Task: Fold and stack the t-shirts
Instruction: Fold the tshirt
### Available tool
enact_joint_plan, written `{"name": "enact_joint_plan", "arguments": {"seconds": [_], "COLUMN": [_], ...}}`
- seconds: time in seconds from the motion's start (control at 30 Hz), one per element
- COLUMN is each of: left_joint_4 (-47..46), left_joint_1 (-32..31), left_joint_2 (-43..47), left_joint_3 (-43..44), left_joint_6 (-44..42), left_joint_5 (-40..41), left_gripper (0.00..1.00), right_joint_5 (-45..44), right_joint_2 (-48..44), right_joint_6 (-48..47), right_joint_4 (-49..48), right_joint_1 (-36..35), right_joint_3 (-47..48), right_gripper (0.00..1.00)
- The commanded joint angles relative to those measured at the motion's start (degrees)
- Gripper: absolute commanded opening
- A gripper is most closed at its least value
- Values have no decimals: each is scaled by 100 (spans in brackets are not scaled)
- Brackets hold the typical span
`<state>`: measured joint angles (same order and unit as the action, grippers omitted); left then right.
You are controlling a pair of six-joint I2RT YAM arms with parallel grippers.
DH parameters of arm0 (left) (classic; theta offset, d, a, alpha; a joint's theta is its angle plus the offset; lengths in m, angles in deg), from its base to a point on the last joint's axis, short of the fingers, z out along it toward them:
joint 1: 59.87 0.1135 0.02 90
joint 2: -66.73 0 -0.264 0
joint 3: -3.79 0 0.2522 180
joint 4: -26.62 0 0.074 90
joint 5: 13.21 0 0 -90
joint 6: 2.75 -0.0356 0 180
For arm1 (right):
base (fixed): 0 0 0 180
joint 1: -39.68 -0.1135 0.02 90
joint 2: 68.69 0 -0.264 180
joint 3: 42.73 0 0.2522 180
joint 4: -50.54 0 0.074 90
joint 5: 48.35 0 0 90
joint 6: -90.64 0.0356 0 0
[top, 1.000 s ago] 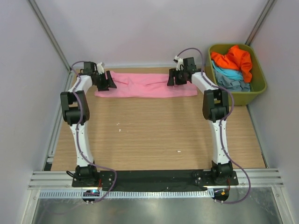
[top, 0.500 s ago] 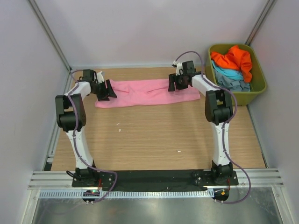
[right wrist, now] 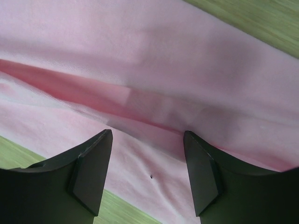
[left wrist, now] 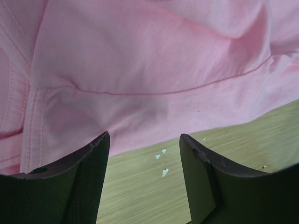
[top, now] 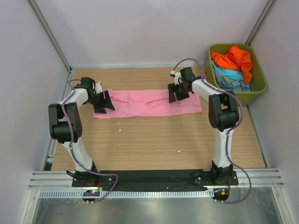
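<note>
A pink t-shirt (top: pixel 147 103) lies folded into a long band across the far part of the wooden table. My left gripper (top: pixel 103 103) is open and empty over the band's left end; in the left wrist view the pink t-shirt (left wrist: pixel 149 70) fills the top and bare wood shows between my fingers (left wrist: pixel 91 177). My right gripper (top: pixel 176 93) is open and empty over the band's right part; the right wrist view shows the pink t-shirt (right wrist: pixel 154 70) with a crease under the fingers (right wrist: pixel 93 172). Orange (top: pixel 233 58), light blue (top: pixel 229 73) and grey-blue (top: pixel 236 84) t-shirts lie in the tub.
An olive-green plastic tub (top: pixel 260 81) stands at the far right corner. Grey walls and metal rails (top: pixel 56 121) close in the table on the left, back and right. Small white specks (left wrist: pixel 161 161) lie on the wood near the shirt's front edge.
Both grippers have moved toward the near side, and the pink band has shifted with them away from the back wall. The left arm's elbow has swung out to the left.
</note>
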<state>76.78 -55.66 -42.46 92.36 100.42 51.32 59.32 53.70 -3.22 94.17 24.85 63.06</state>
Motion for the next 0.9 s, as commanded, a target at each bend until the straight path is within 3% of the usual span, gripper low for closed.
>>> {"name": "enact_joint_plan", "arguments": {"seconds": [0.0,0.13,0.37,0.43,0.7,0.87], "left_joint_4": [113,104,-63,-107,-362,-476], "left_joint_1": [19,19,97,141,212,212], "left_joint_2": [564,758,741,802,1031,408], "left_joint_3": [104,464,474,386,-194,446], "left_joint_6": [-25,-86,-131,-78,-95,-139], "left_joint_5": [77,95,324,324,-80,-414], "left_gripper": [63,63,63,63,61,59], "right_joint_5": [-150,-98,1404,1870,2399,2276], "right_joint_2": [-356,55,1723,2059,2553,2474], "right_joint_6": [-211,-308,76,297,1246,1124], "right_joint_4": [160,186,494,415,-411,-333], "right_joint_1": [-2,-46,-248,-327,-547,-591], "right_joint_3": [464,1465,4186,4585,4622,4517], "right_gripper": [68,69,65,64,61,63]}}
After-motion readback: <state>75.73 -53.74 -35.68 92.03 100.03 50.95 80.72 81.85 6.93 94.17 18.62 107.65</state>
